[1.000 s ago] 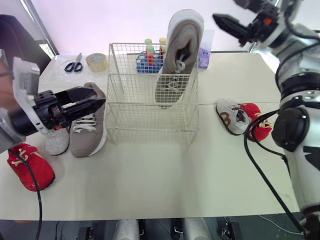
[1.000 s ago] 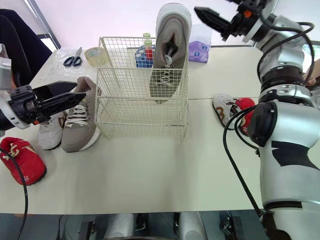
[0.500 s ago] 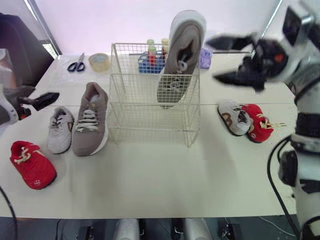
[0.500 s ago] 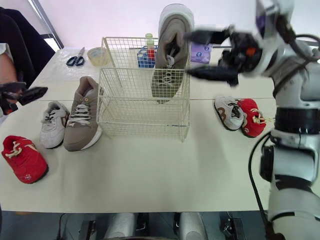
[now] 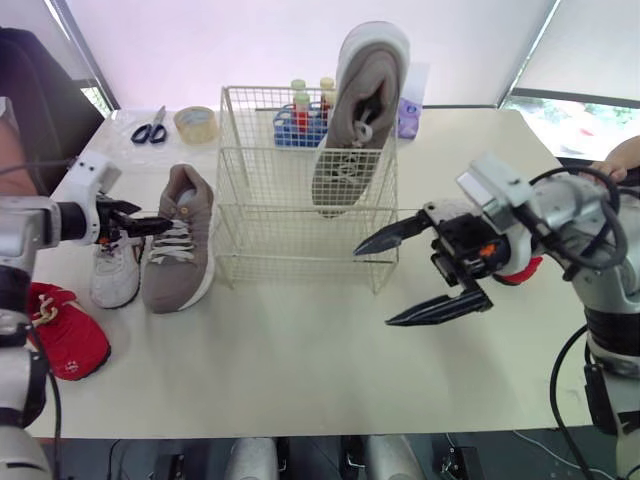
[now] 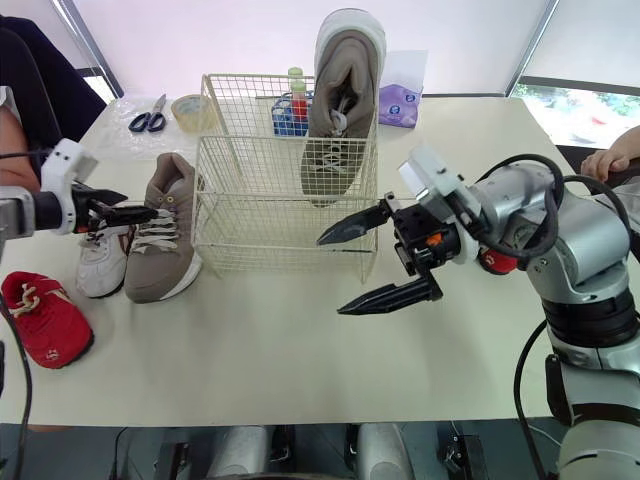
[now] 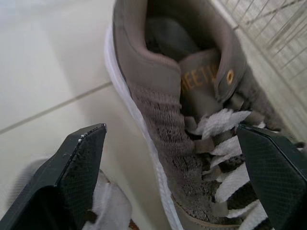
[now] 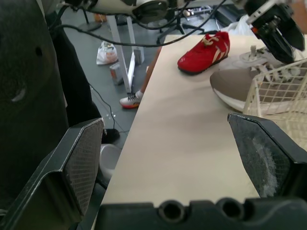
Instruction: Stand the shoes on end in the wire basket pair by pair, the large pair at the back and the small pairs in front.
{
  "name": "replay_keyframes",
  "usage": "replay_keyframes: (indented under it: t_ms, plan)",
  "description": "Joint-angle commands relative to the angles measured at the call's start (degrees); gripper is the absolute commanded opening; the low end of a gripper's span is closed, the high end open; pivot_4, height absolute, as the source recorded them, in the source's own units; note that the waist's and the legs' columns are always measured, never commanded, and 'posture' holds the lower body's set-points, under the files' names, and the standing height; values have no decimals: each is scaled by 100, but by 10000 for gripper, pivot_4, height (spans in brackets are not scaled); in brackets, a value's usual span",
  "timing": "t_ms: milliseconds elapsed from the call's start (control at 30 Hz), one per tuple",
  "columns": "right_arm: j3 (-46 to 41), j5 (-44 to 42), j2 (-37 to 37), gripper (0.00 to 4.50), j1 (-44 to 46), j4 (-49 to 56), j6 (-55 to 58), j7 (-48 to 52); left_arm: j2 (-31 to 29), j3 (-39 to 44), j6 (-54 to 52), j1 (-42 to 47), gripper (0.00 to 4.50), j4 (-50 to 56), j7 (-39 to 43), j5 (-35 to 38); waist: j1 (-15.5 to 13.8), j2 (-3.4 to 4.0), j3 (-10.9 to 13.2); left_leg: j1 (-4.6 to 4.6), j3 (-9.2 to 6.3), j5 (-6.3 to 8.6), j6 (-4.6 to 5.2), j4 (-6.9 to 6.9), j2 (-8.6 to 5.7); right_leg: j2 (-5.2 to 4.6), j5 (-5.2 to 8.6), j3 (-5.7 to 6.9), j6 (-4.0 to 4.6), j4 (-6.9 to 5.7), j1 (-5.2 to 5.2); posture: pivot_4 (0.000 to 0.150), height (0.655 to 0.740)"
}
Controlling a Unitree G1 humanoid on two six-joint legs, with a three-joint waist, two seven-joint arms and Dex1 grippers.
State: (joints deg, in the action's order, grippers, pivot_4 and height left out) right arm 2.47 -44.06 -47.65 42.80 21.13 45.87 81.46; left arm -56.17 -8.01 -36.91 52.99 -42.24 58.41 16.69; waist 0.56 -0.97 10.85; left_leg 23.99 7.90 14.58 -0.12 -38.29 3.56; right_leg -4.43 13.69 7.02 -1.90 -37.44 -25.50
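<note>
The wire basket [image 5: 300, 190] stands mid-table with one large taupe shoe [image 5: 360, 110] on end at its back right. The other large taupe shoe [image 5: 180, 240] lies flat left of the basket, beside a small white shoe [image 5: 112, 275] and a small red shoe [image 5: 65, 340]. My left gripper [image 5: 150, 226] hovers open over the lying taupe shoe's [image 7: 192, 96] laces, one finger on each side. My right gripper [image 5: 374, 286] is wide open above the table at the basket's front right corner. Behind it a small red shoe [image 6: 497, 262] peeks out.
Scissors [image 5: 148, 130], a tape roll [image 5: 193, 122], a blue rack of bottles [image 5: 298, 125] and a purple pack [image 5: 408, 110] lie behind the basket. A person's hand [image 5: 615, 160] rests at the right table edge. Bare table lies in front of the basket.
My right arm has swung down from high up right of the basket to its front right corner. My left gripper pulled back left, then came in over the lying taupe shoe's laces.
</note>
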Motion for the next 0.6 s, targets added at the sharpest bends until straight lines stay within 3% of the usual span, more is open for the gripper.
replay_keyframes:
  t_ms: [33, 333, 433, 600]
  plan:
    - [-138, -75, -64, 45000, 41, 231, -2, -255, 225, -76, 230, 569, 44345, -741, 104, -496, 1, -2, 0, 1, -2, 4, 7, -1, 2, -1, 0, 0, 0, 0, 0, 1500, 7357]
    - [22, 986, -247, 45000, -67, 380, -5, -1653, 851, -1, 633, 809, 44345, -1658, 1, -1114, -13, -4, -1, 0, -7, 8, 15, -7, 3, -9, 0, 0, -1, -6, 1, 1500, 7357]
    - [-38, 992, -231, 45000, -57, 489, 16, -1880, 954, 152, 625, 763, 35576, -1664, -104, -1130, -21, -4, -3, -2, -8, 7, 15, -7, 2, -10, 0, 0, -1, -7, 4, 1500, 7357]
    - [-66, 946, -231, 45000, -17, 549, 101, -2106, 1089, 553, 496, 735, 12056, -1686, -415, -1010, -52, -4, -3, -5, -15, 7, 17, -14, 2, -10, 0, 1, -1, -14, 8, 1500, 7357]
